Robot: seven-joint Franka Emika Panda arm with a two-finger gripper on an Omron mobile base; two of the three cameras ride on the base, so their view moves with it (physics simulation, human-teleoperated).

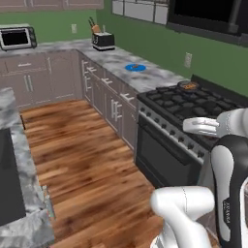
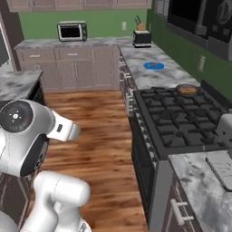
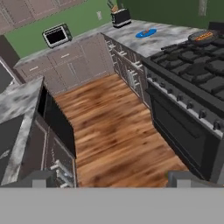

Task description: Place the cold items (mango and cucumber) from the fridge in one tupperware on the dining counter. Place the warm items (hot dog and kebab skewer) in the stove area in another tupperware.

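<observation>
The hot dog [image 2: 187, 89] lies reddish-orange in a dark round pan [image 1: 188, 86] at the back of the black stove [image 1: 193, 109]; the hot dog [image 3: 202, 36] also appears at the top right of the hand view. A thin brown stick, apparently the kebab skewer [image 1: 136, 66], rests on a flat blue plate [image 2: 154, 65] on the worktop beyond the stove. The pale base of an appliance sits on the worktop on the stove's near side, cut by the frame edge. My gripper [image 3: 113, 181] is open and holds nothing, far above the floor. Mango, cucumber, fridge and dining counter are out of view.
A toaster [image 1: 102, 41] and a toaster oven [image 1: 17, 37] stand on the far counters. A marbled top with a black sink [image 1: 9, 184] lies on the left. Wooden floor [image 1: 92, 160] runs between it and the stove. A white object [image 2: 225, 127] stands beside the stove.
</observation>
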